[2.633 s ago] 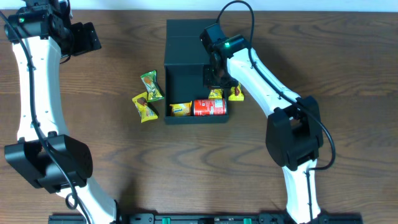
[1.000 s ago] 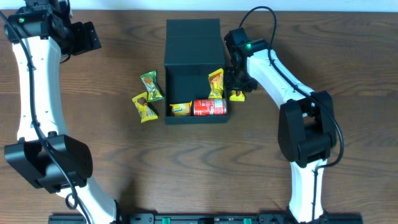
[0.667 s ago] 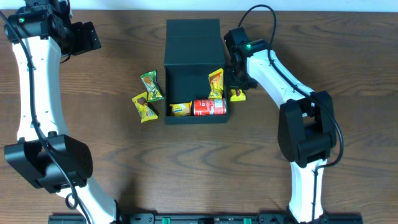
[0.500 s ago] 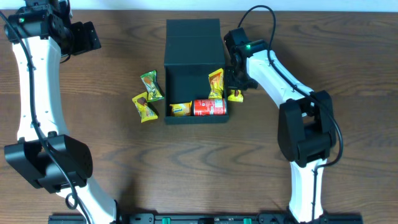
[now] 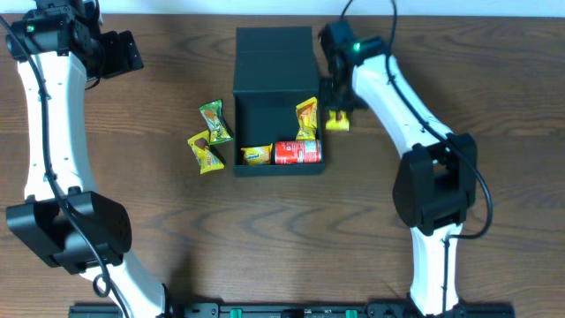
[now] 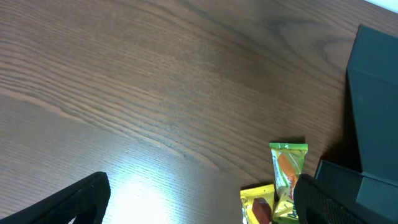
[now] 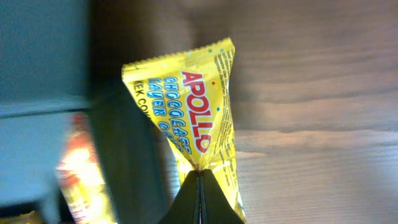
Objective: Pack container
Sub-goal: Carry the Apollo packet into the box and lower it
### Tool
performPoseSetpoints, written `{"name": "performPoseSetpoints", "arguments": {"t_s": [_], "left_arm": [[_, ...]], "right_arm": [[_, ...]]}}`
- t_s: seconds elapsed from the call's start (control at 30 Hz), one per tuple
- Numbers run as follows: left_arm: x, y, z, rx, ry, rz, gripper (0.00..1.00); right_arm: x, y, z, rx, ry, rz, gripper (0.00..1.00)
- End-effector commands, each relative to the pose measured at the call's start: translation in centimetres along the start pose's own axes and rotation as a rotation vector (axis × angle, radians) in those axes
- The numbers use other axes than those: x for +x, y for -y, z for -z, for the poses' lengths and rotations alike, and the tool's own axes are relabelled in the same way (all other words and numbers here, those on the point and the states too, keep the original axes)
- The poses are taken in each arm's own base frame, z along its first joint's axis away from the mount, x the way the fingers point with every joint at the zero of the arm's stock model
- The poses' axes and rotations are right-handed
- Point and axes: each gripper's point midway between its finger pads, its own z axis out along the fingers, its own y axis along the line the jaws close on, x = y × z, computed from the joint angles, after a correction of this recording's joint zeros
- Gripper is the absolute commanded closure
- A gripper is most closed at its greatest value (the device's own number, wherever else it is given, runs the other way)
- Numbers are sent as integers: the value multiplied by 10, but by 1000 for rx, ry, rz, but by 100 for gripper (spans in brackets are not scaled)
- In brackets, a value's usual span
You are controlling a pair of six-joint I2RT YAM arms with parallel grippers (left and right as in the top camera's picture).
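Note:
The container [image 5: 274,71] is a dark square box with its flap lid folded back. Inside lie a red can [image 5: 297,152], a small yellow packet [image 5: 256,155], and a packet [image 5: 306,117] standing against the right wall. My right gripper [image 5: 336,109] is just right of the box, shut on the middle of a yellow Apollo packet [image 5: 337,123]. In the right wrist view the packet [image 7: 186,118] hangs from the closed gripper [image 7: 200,177] beside the box wall [image 7: 124,155]. My left gripper [image 5: 115,53] is open and empty at the far left.
A green packet [image 5: 215,122] and a yellow packet [image 5: 205,152] lie on the wooden table left of the box. Both show in the left wrist view, the green one [image 6: 287,171] and the yellow one [image 6: 258,204], beside the box [image 6: 376,112].
My right gripper left the box, where it put a packet at the right wall, closed on the yellow packet outside, and has now moved back with it. The left arm has not moved.

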Motion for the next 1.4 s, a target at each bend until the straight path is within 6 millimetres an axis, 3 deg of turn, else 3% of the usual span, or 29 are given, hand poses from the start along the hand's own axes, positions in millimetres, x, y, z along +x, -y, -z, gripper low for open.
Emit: {"name": "performPoseSetpoints", "arguments": {"t_s": [0.0, 0.1, 0.17, 0.27, 0.43, 0.73, 1.0, 1.17, 1.37], "left_arm": [[2, -1, -8, -4, -19, -12, 5], [3, -1, -8, -4, -20, -12, 5], [3, -1, -8, -4, -20, -12, 5], [3, -1, -8, -4, -21, -11, 5], [3, -1, -8, -4, -22, -9, 4], [4, -1, -8, -4, -24, -9, 5], [4, -1, -8, -4, -24, -9, 5], [4, -1, -8, -5, -25, -9, 4], [4, -1, -8, -4, -24, -9, 4]], "right_arm": [[-30, -9, 49, -29, 123, 4, 98], [-39, -30, 86, -91, 185, 23, 98], [-35, -50, 94, -156, 186, 56, 98], [-20, -73, 90, -187, 159, 100, 98], [12, -106, 66, -196, 96, 166, 99], [49, -101, 19, -164, -39, 143, 98], [61, -101, -4, -151, -65, 72, 98], [55, -101, -9, -110, -13, -27, 98], [55, -105, -8, -36, 65, 8, 98]]}}
